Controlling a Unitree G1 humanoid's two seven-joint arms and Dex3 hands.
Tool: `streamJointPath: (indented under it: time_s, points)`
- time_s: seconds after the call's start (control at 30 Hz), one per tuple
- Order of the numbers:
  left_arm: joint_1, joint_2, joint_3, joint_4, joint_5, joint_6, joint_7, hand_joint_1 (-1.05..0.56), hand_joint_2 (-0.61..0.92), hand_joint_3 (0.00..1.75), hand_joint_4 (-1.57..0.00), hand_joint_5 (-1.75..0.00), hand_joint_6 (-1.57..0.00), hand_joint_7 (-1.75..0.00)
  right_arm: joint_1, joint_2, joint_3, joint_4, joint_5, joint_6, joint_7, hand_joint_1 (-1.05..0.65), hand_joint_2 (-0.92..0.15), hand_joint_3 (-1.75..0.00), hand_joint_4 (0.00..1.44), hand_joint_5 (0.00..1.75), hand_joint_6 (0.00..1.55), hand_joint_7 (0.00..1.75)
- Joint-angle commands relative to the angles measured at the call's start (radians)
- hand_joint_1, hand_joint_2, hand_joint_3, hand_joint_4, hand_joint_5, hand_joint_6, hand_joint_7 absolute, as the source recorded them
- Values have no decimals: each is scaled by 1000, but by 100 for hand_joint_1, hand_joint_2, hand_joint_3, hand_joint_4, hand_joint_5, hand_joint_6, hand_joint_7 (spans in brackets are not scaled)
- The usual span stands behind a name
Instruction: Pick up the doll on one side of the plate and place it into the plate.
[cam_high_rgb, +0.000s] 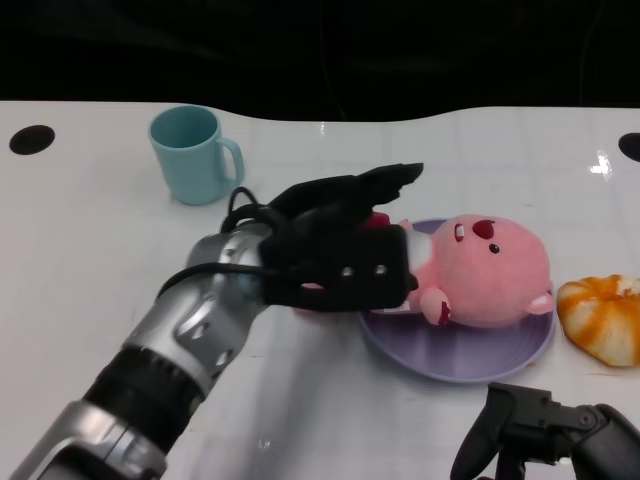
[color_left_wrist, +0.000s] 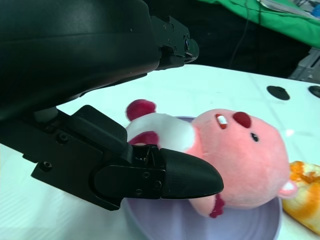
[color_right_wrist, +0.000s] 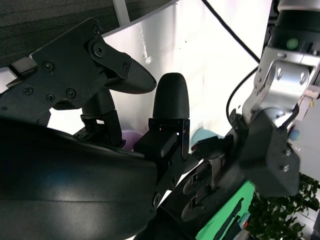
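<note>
Two hands: one over the plate, one low at the near edge of the table.
Doll: the pink doll (cam_high_rgb: 487, 272) lies on its side in the purple plate (cam_high_rgb: 455, 364), head toward the bread, white-and-red body under the left hand.
Left hand: the left hand (cam_high_rgb: 335, 245) reaches over the plate's left rim, fingers (color_left_wrist: 167, 177) either side of the doll's body; wide open, not gripping it.
Right hand: the right hand (cam_high_rgb: 545, 432) sits near the plate's front rim, fingers nearly closed, holding nothing.
Bread: an orange bread roll (cam_high_rgb: 603, 316) lies just beside the plate's right edge.
Mug: a teal mug (cam_high_rgb: 192, 153) stands upright, well apart.
</note>
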Motion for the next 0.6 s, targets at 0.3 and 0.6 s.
streamJointPath:
  time_s: [0.3, 0.6]
  points:
    - [239, 109, 178, -336, -272, 12, -144, -100, 92, 40, -20, -15, -18, -9, 3, -11, -10, -5, 11, -1, 9, -5, -52, -111, 67, 166, 62, 132]
    - [434, 102, 274, -487, -418, -54, -121, -89, 92, 30, -1, -91, -33, -11, -4, -12, -13, 5, 17, -7, 15, -5, -52, -111, 67, 167, 61, 132]
